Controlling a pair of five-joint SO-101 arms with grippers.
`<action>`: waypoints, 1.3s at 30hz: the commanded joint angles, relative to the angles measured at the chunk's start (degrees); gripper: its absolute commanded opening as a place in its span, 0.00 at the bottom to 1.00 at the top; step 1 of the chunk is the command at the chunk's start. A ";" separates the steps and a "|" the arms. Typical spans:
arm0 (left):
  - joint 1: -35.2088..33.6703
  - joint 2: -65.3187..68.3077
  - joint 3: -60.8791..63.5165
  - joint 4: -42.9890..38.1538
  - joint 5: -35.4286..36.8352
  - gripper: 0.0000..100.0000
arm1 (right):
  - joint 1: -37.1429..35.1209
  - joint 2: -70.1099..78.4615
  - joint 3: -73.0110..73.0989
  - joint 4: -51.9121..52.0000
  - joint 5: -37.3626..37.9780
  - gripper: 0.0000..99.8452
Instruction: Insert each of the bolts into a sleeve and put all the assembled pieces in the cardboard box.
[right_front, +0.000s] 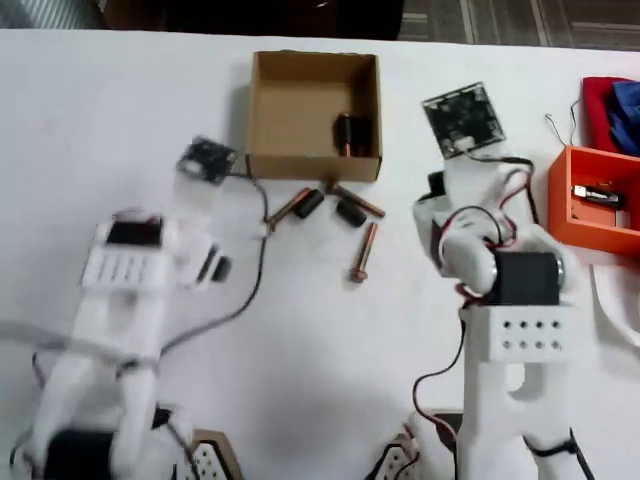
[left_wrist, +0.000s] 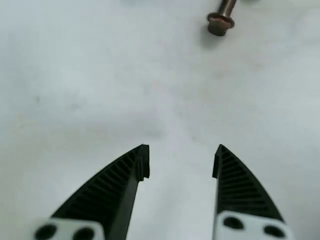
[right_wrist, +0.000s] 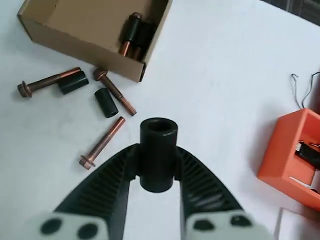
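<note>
My right gripper (right_wrist: 158, 165) is shut on a black sleeve (right_wrist: 158, 150), held upright with its hole facing the camera. On the table beyond it lie a loose bolt (right_wrist: 102, 142), a loose sleeve (right_wrist: 106, 102), a second bolt (right_wrist: 115, 92) and a bolt beside a sleeve (right_wrist: 50, 82). The cardboard box (right_front: 313, 165) holds two assembled pieces (right_front: 345, 133). My left gripper (left_wrist: 181, 155) is open just above bare table, with the head of a bolt (left_wrist: 220, 22) some way ahead of it.
An orange box (right_front: 595, 205) with a small part in it stands at the right edge, beside red and blue cloth (right_front: 610, 105). Cables run from the left arm (right_front: 125, 265) across the table towards the box.
</note>
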 joint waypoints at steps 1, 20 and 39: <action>0.79 13.36 -16.84 6.33 -2.11 0.23 | 3.91 -2.42 -1.23 -4.44 -2.46 0.02; 11.69 58.64 -68.26 17.14 -5.63 0.23 | 10.95 -2.15 -0.53 -18.33 -5.89 0.02; 11.60 78.42 -89.27 25.85 -8.35 0.22 | 10.24 -2.24 7.82 -24.48 -6.95 0.02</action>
